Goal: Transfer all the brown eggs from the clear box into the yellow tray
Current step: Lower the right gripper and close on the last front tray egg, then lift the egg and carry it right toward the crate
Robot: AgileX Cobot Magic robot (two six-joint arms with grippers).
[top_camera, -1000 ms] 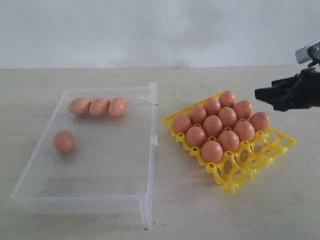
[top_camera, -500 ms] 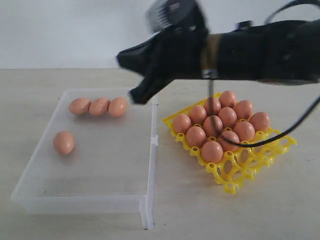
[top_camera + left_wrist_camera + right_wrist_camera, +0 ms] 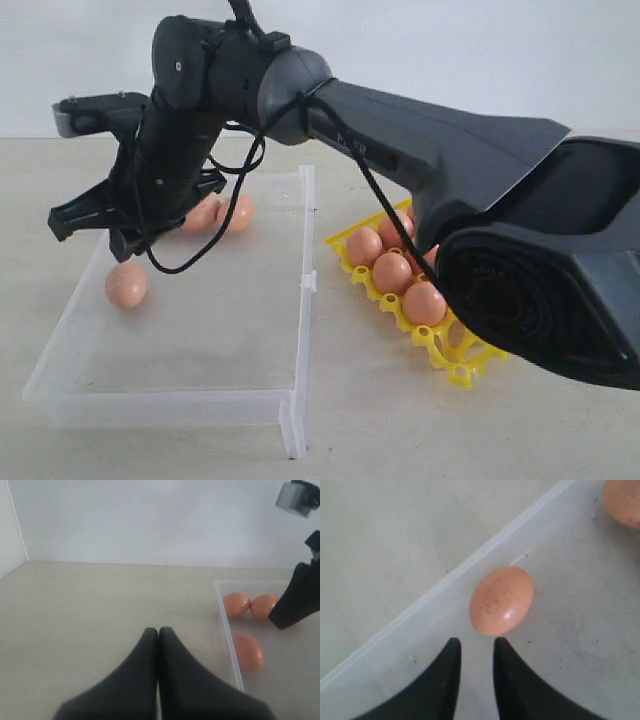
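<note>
A pale counter (image 3: 400, 420) runs back to a plain white wall (image 3: 450, 50). The right hand (image 3: 475, 645) has reached across the middle and hangs over the clear box (image 3: 305, 280), pointed down at a lone brown egg (image 3: 501, 600). This egg lies on the box floor just ahead of the fingertips, close to the box's side wall. The jaws stand slightly parted with nothing between them. That gap looks narrower than the egg, so it probably must widen before the hand can straddle the shell.

At least two other eggs (image 3: 238, 213) lie touching each other by the far wall, beyond the hand and partly hidden by the arm. The lone egg was likely chosen because it lies apart and is easier to pick. The yellow tray (image 3: 470, 365) sits well off to the side, behind the forearm, with several cups already filled (image 3: 392, 272) and the near ones free. The left hand (image 3: 158, 632) is pressed together and empty, parked outside the box, likely to keep clear.
</note>
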